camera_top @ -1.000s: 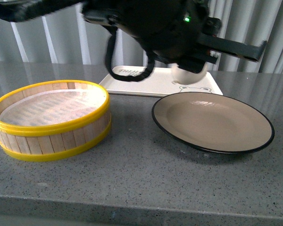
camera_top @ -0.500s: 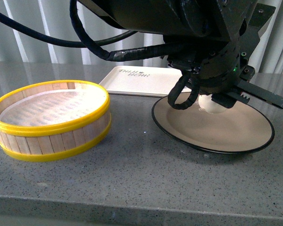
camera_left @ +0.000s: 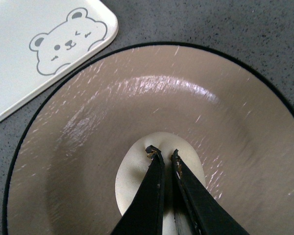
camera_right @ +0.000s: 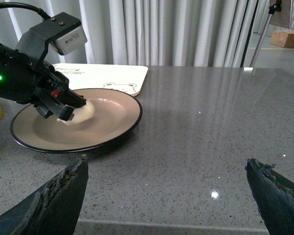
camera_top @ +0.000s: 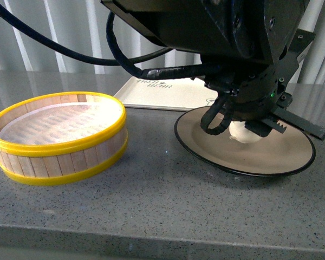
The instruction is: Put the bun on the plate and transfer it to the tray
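My left gripper (camera_left: 161, 153) pinched tight on bun (camera_left: 132, 178); bun at plate (camera_left: 137, 93) centre, contact with plate unclear; dough may cling to fingers on release, lift, roll off; right gripper (camera_right: 166, 164) spread wide, idle; tray (camera_left: 14, 29) just beside plate.

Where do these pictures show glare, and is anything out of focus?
Left wrist view: streaky white glare across the plate, around the bun. Right wrist view: small glints on the counter; the fingers of the right tool look soft. Front view: the steamer basket's liner is washed out.
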